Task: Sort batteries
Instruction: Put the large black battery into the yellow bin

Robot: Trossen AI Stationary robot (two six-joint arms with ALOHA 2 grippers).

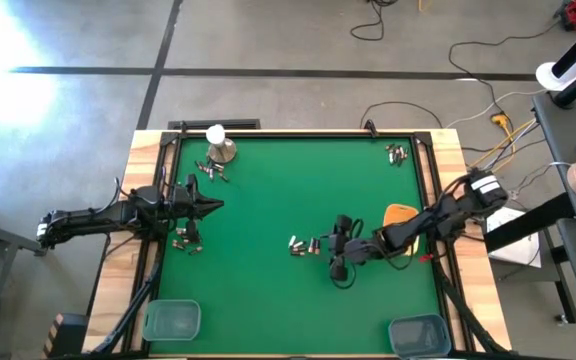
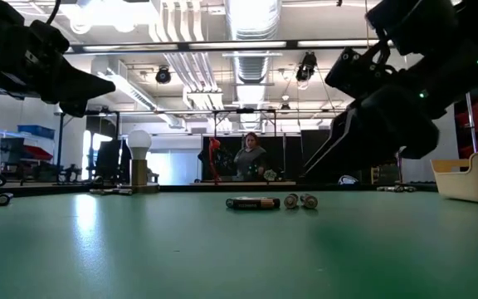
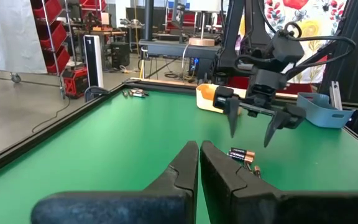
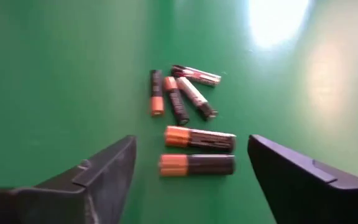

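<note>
batteries (image 4: 197, 164), small cylinders with dark bodies and coppery ends, lie loose in a cluster on the green table (image 1: 268, 200) near its middle, just left of the right gripper (image 1: 336, 252). that gripper hangs over the felt-like mat with its two dark, wedge-shaped fingers (image 4: 107, 171) spread wide, holding nothing; in the right wrist view two batteries lie side by side between the spread fingers, and four thinner ones, some with pale or reddish wrappers, lie fanned beyond them. the left gripper (image 1: 215, 206) stands over the left part of the table with its fingers (image 3: 179, 177) pressed together, empty. a second scatter of batteries (image 1: 186, 240) lies just below it at the left edge, a third group (image 1: 212, 171) lies near a round metal dome (image 1: 224, 150) topped by a white ball at the far left, and a fourth group (image 1: 398, 153) lies in the far right corner. an orange tray (image 1: 400, 214) sits on the right side, and two translucent bluish trays (image 1: 172, 321) stand at the near edge.
</note>
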